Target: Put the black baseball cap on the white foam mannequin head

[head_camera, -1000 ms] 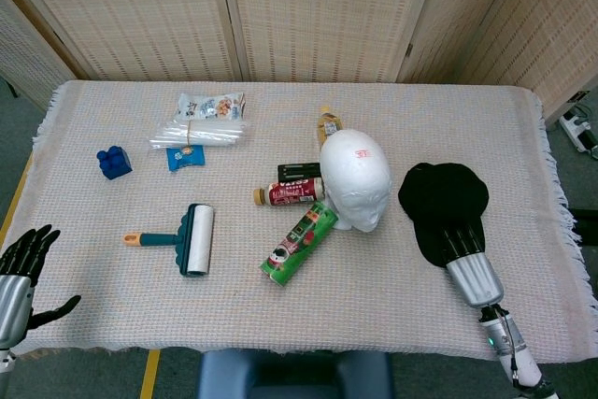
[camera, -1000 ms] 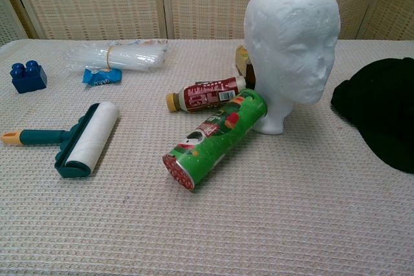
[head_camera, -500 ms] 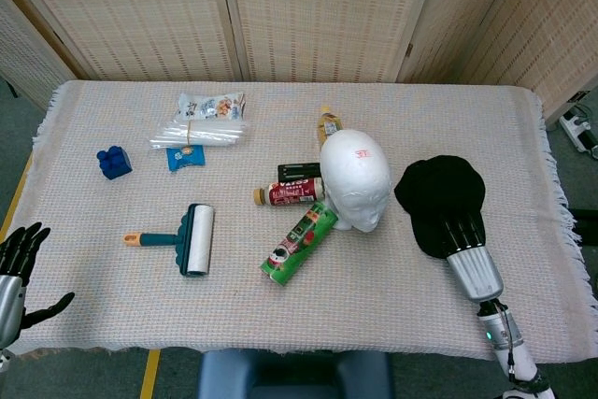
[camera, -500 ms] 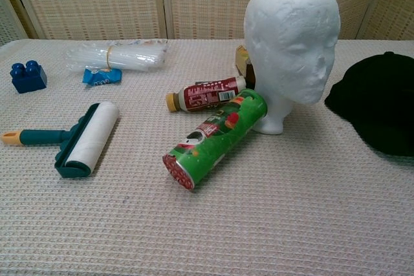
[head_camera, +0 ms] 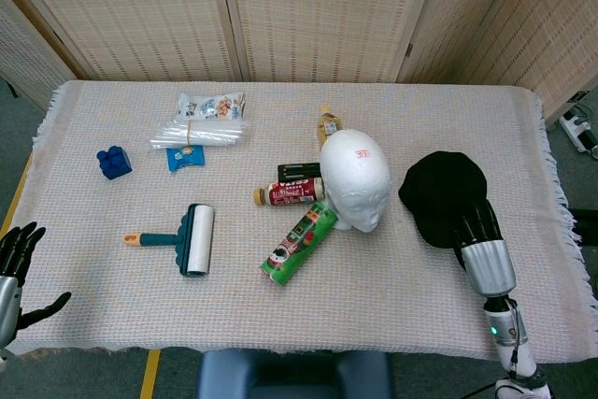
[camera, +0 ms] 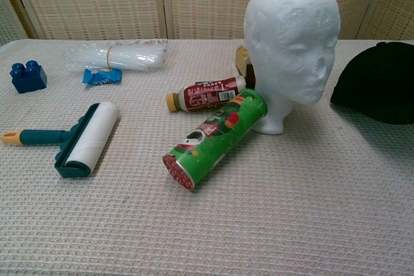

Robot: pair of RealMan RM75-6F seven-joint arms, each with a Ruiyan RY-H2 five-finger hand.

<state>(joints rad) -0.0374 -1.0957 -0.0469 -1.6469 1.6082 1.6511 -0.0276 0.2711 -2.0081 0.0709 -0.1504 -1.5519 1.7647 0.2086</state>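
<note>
Black baseball cap [head_camera: 443,196] sits toward the table's [head_camera: 392,296] right edge, beside the white foam mannequin head [head_camera: 355,179]. Right hand [head_camera: 478,229] grips its near rim; left hand [head_camera: 17,263] hangs open. Looks like pickup stage, next lift it over the head.

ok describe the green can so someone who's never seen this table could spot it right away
Find the white foam mannequin head near the table's middle. The green can lies on its side, one end at the head's base. The red-brown bottle beside it is slimmer; only the can is bright green with a red end.
</note>
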